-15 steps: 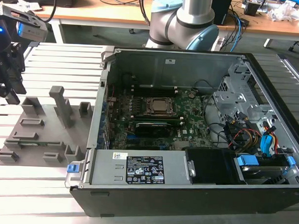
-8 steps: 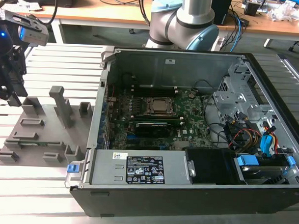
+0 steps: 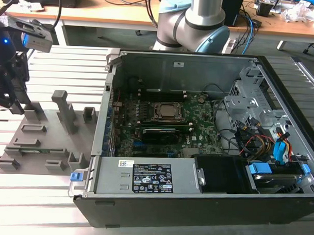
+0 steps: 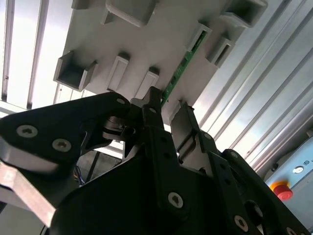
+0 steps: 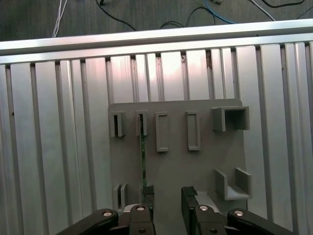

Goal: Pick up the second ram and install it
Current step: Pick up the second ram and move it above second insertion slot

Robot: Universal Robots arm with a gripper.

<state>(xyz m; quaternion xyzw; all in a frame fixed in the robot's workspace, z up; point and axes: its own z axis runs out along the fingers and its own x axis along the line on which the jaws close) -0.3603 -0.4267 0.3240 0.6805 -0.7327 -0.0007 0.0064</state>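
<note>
**Task status.** The work is standing at the start of the pick-up stage. The second ram (image 5: 143, 156) is sitting in the grey holder tray (image 5: 171, 166), standing on its long edge with its ends resting in two of the tray's narrow slots. It is not being lifted, and no part of the installation is showing as done. Grasping the stick, carrying it off the tray and seating it are all outstanding.

**Gripper.** The gripper (image 5: 167, 193) is hovering over the tray with its fingers spread apart and nothing between them. In both wrist views one fingertip (image 5: 148, 192) is lining up over the end of the stick nearest the gripper, while the gap between the fingers is lying just beside the board, over bare tray. Whether that fingertip is touching the board cannot be told.

**Surroundings.** In the exterior view the gripper is hanging over the side of the tray farthest from the computer case (image 3: 190, 64), which is lying open just beside the tray. Inside the case a dark stick (image 3: 161, 132) is sitting in a slot next to the CPU socket (image 3: 167, 111). Judging by this, one module is probably already in place.

**Appearance of the part.** The stick is presenting itself edge-on, reading as a thin, straight green line running across the tray from one row of slots to the other. With its faces turned away, its label and chips cannot be made out.
</note>
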